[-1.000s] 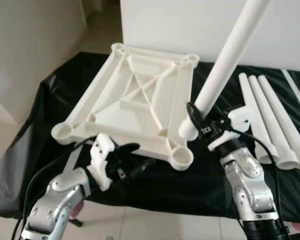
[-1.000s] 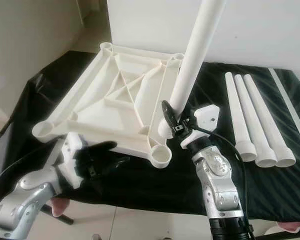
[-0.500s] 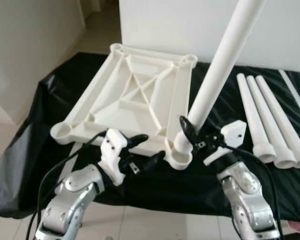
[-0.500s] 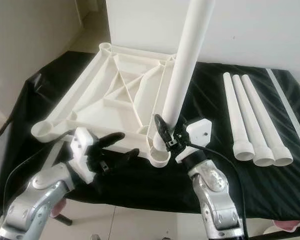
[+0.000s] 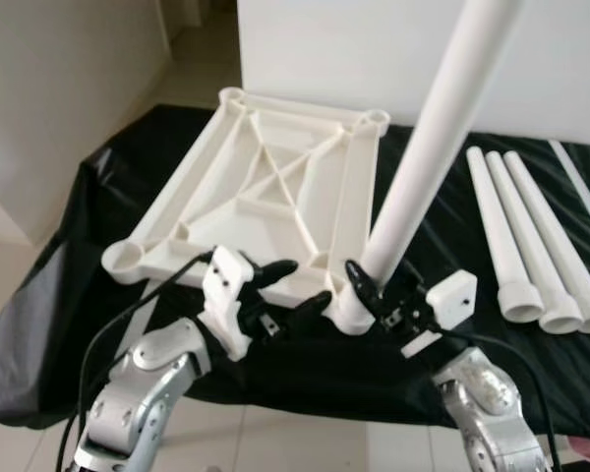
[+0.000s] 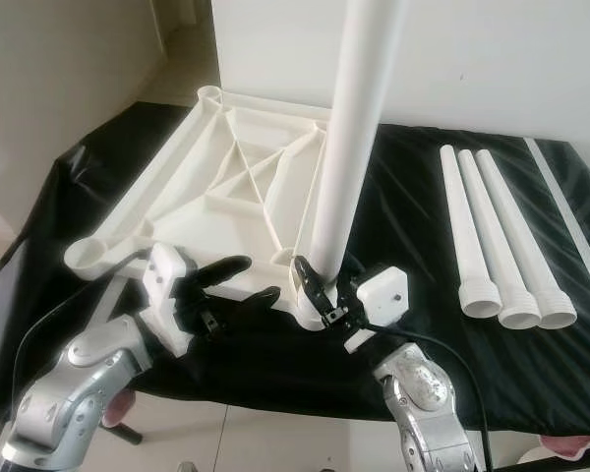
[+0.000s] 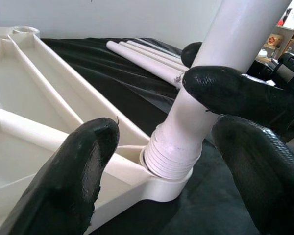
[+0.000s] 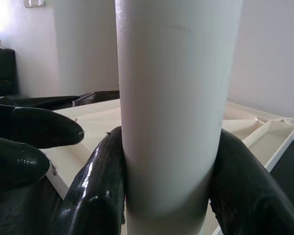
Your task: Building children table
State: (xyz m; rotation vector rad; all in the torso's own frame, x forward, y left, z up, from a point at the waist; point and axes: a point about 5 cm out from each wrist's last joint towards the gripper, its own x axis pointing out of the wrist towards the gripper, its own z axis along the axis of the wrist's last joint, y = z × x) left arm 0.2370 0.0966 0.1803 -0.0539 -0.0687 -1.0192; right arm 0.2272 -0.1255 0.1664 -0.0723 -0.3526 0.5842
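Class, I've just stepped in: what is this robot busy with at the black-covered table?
The right gripper is shut on a white table leg, whose threaded end sits in the near corner socket of the upturned white tabletop. The left gripper is open beside that corner. Three more legs lie on the black cloth to the right.

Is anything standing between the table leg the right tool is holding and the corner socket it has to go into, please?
Nothing visible does. The right tool grips the table leg near its base, and the threaded end already sits in the corner socket of the upturned tabletop. The open left tool is beside it.
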